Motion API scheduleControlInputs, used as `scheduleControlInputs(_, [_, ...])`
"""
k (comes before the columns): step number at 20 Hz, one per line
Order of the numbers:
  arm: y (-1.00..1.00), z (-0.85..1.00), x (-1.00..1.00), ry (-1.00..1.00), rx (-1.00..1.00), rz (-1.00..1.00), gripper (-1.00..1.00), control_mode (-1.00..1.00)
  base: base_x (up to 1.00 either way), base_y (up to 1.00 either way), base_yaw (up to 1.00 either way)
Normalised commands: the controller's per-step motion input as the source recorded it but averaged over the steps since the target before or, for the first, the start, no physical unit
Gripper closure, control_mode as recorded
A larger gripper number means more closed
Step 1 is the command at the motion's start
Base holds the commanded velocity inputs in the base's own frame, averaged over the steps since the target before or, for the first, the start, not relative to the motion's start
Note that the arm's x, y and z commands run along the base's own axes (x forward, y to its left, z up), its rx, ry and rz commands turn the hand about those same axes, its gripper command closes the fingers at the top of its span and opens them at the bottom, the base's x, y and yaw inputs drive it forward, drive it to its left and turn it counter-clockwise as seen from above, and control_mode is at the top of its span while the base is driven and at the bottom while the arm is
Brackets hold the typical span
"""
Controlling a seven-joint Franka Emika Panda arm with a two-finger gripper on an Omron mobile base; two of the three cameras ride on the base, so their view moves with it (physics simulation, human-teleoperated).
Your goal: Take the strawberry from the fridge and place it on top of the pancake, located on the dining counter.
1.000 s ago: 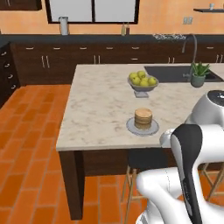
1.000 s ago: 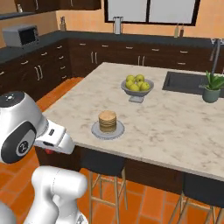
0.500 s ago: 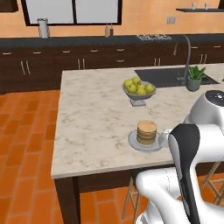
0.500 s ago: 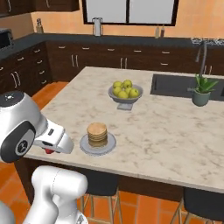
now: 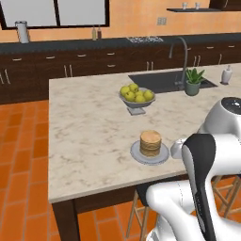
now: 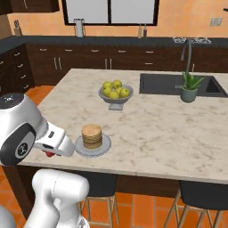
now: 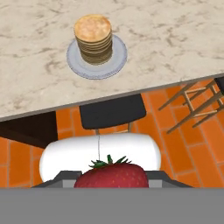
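The gripper [image 6: 50,153] was closed on the strawberry [image 7: 111,174]. In the hand view the red fruit with its green leaves sat between the two fingers at the bottom of the picture. In the right base view a small red spot showed under the hand, just off the near edge of the dining counter [image 6: 169,138] and beside the plate [image 6: 92,147].

The gripper was not above the counter; the hand view looked over the orange tile floor [image 7: 183,148] and a dark stool seat [image 7: 113,112] that stood under the counter edge. Wooden legs of another stool [image 7: 197,105] showed to the right in that view.

The pancake stack [image 5: 150,142] stood on a round grey plate near the front edge of the counter. In the hand view the stack [image 7: 92,38] was farther up in the picture, well apart from the strawberry.

Behind the plate, toward the middle of the counter, stood a grey bowl of yellow-green fruit [image 5: 137,96]. Farther back there was a dark sink [image 6: 178,84] set in the stone top, with a curved tap [image 5: 181,59] and a small potted plant [image 6: 190,87] at its rim. A white bottle [image 5: 227,74] stood at the far right in the left base view.

Along the back wall ran dark cabinets [image 6: 89,62] with a dark top, under a window [image 6: 109,11], and a grey jug [image 6: 79,26] stood on them.
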Motion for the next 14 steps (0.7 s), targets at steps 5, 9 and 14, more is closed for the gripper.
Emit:
scheduleControlInputs(5, [0.0, 0.0, 0.0, 0.0, 0.0, 0.0, 1.0, 1.0, 0.67, 0.19, -0.09])
scheduleControlInputs(9, [0.13, 0.01, 0.42, 0.01, 0.0, 0.0, 1.0, -1.0, 0.28, 0.06, -0.01])
scheduleControlInputs(14, [0.08, 0.1, 1.0, 0.09, -0.01, 0.0, 1.0, -1.0, 0.0, 0.0, 0.0])
